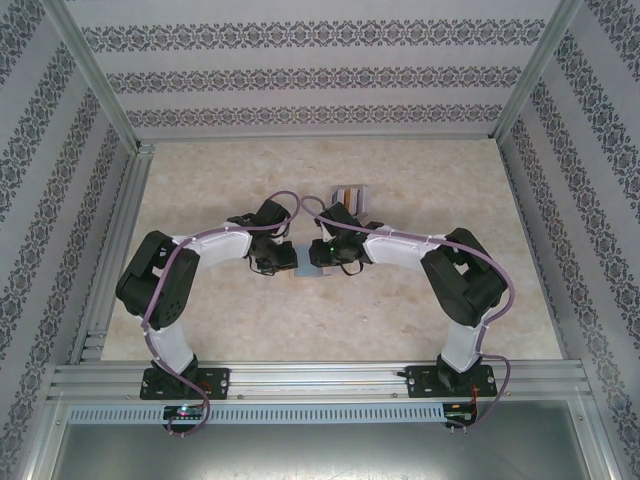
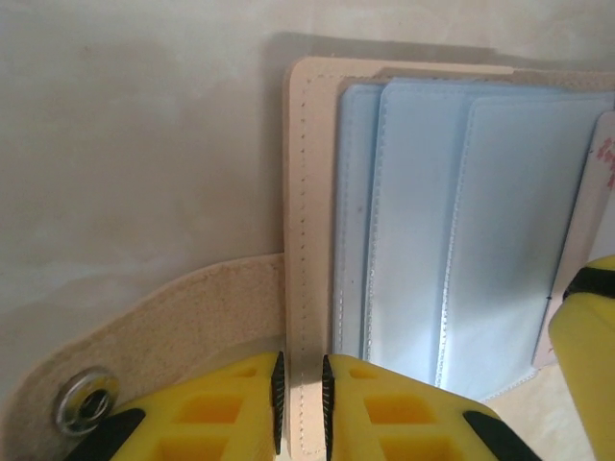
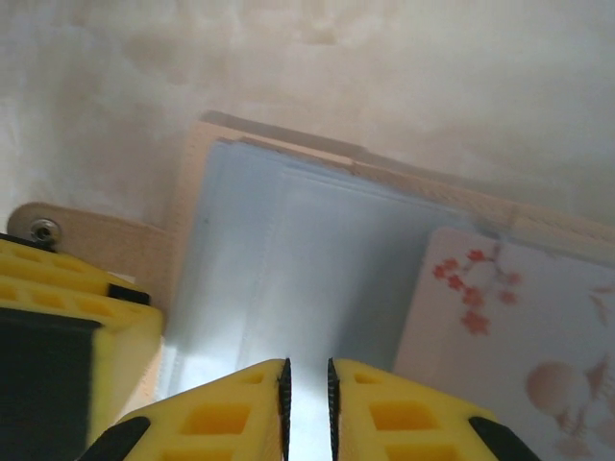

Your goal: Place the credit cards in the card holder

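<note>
Top external: I see both arms meeting mid-table over the card holder (image 1: 303, 258), with the credit cards (image 1: 348, 194) stacked just behind. Left wrist: my left gripper (image 2: 303, 375) is part open over the open card holder's tan edge beside its snap tab (image 2: 144, 317). Right wrist: my right gripper (image 3: 307, 379) is part open over a blue inner sleeve (image 3: 288, 259), near a blossom-printed card (image 3: 509, 336)
</note>
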Tool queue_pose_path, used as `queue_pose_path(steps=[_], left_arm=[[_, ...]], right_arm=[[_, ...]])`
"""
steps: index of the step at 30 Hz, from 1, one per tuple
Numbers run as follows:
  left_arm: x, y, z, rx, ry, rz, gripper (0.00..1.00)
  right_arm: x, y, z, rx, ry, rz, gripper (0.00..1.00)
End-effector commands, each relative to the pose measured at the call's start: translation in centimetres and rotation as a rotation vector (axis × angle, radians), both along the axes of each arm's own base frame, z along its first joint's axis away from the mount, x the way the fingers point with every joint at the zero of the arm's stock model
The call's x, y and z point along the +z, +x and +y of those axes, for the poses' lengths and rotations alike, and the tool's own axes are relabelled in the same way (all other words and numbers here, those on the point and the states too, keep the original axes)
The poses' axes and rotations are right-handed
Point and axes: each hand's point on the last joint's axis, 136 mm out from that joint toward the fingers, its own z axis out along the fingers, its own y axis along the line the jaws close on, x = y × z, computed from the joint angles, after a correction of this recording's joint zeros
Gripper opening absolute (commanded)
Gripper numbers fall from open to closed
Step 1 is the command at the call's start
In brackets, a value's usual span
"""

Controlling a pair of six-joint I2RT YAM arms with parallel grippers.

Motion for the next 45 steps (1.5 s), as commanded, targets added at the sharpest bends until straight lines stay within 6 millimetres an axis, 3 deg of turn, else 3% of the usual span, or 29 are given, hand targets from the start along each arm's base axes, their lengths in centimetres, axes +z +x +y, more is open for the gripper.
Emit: queue_pose_path(steps=[1,7,19,31,39,45], left_arm=[[-1.1,0.0,0.2,0.019,-0.013,0.02,0.2],[-2.0,-0.5,0.2,0.026,-0.025,0.037,0.12],[-2.5,-1.1,0.2,0.044,-0.052,0.039,0.04],[-2.4,-1.2,0.5,0.04,-0.032,0.04,0.04],[1.2,-0.2,0.0,0.032,-0.064,-0.022,0.12],[4.1,0.5,-0.8,0.034,-0.117,-0.067,0.19]], right_arm=[[-0.2,0.0,1.0,0.033,0.008,0.001,0.22],[-1.6,-0.1,1.5,0.039,0.003,0.037,0.22],[-2.2,-0.8,5.7,0.091,0.062,0.075,0.22],[0.8,-0.2,3.0,0.052,0.071,0.023,0.22],[2.6,-0.3,3.3,0.06,0.169,0.025,0.22],[2.1,0.3,1.1,0.017,0.096,0.004,0.22]])
